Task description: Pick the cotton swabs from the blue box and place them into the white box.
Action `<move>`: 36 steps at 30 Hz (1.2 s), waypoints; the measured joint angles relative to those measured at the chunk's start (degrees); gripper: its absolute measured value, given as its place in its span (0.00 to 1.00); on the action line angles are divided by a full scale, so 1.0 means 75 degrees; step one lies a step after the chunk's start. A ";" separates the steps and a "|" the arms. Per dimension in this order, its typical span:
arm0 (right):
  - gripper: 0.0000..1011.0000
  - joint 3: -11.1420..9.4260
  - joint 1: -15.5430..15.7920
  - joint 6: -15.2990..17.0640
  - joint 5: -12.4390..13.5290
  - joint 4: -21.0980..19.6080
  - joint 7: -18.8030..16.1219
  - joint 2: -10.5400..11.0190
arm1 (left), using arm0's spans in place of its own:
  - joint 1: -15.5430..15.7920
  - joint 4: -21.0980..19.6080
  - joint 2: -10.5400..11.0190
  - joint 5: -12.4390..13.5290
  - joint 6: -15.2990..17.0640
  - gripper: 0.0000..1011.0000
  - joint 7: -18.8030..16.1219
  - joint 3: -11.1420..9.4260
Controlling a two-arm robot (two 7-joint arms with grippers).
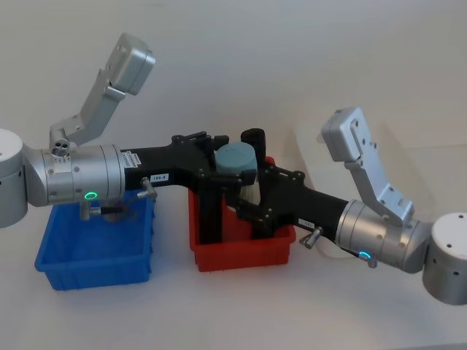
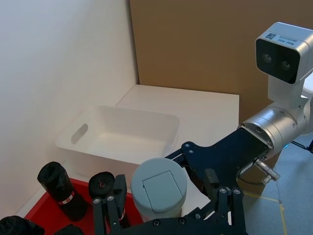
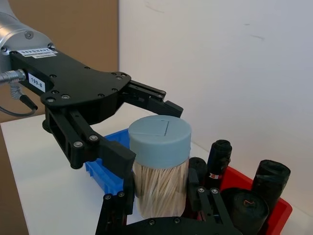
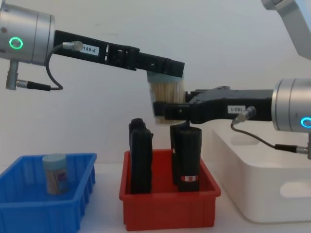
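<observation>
Head view: above the red bin (image 1: 244, 257), the left gripper (image 1: 225, 162) is open at the pale lid of a jar of cotton swabs (image 1: 237, 157), and the right gripper (image 1: 252, 191) is closed round its lower body. The blue box (image 1: 95, 273) sits on the worktop (image 1: 219, 313) to the left

Left wrist view: the white box (image 2: 161, 120) stands just past the red bin's black cylinders (image 2: 61, 188)

Right wrist view: both grippers flank the jar, sticks upright under the lid

Chest view: a second jar (image 4: 54, 173) stands upright in the blue box

Number tags on the two gripper housings
The left gripper (image 4: 165, 72) carries a white tag (image 4: 90, 49) reading "199-8"; the right gripper (image 4: 163, 110) has a similar tag (image 4: 236, 110), less clear, seemingly "193-1"; the printed sticker (image 3: 35, 51) on the left wrist is illegible
</observation>
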State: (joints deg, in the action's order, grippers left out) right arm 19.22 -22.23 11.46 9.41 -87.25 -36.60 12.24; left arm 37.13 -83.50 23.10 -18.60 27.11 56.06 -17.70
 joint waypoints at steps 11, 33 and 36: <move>0.62 -0.0111 0.0162 0.0013 0.0216 -0.0121 0.0404 0.0183 | 0.0000 0.0000 0.0000 0.0000 0.0000 0.99 0.0001 0.0001; 0.62 -0.0531 0.0778 -0.0365 0.0613 -0.0510 0.2397 0.0667 | 0.0000 0.0000 0.0000 0.0000 0.0000 0.99 0.0000 0.0001; 0.62 -0.0575 0.0817 -0.0440 0.0611 -0.0499 0.2725 0.0686 | 0.0000 0.0000 0.0000 0.0000 0.0000 0.99 0.0000 0.0001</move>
State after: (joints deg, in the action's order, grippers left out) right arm 14.90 -16.11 8.16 13.99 -90.99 -16.16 17.38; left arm 37.13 -83.50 23.10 -18.61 27.11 56.06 -17.70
